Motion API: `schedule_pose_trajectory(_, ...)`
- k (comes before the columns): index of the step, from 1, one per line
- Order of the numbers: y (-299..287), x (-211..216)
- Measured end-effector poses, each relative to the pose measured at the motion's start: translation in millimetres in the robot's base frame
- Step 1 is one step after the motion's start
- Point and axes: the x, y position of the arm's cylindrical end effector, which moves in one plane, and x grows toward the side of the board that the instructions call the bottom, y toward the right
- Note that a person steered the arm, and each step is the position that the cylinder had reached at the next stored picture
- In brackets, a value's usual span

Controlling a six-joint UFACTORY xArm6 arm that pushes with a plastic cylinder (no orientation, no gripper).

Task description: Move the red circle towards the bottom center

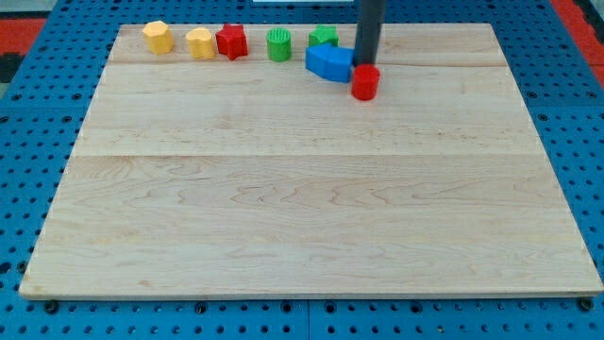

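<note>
Where the upright rod ends, my tip [364, 64] touches the red circle [365, 83].

yellow block, leftmost [158, 37]: far out to the view's left of the rod's end, by the board's top edge
second yellow block [199, 42]: just right of the first, well to the view's left of the rod's end
red star-like block [231, 42]: touching or nearly touching the second yellow block's right side
green cylinder [278, 44]: left of the rod's end, slightly higher in the view
green block [323, 38]: up and left of the rod's end, partly hidden behind the blue pair
blue blocks [329, 62]: two pressed together, immediately left of the rod's end
wooden board [311, 208]: pale, lying on blue pegboard [19, 113]
</note>
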Motion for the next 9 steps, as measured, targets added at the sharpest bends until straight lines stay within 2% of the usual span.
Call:
schedule_pose_trajectory(1, -8.9, 42.5)
schedule_pose_trajectory(2, -5.7, 113.8)
schedule_pose_trajectory(3, 0.5, 99.8)
schedule_pose_trajectory(4, 27.7, 67.3)
schedule_pose_trajectory(5, 60.2, 68.7)
schedule_pose_trajectory(7, -23.7, 226.6)
schedule_pose_trajectory(8, 6.4, 203.0)
schedule_pose_trajectory(9, 9.9, 142.4)
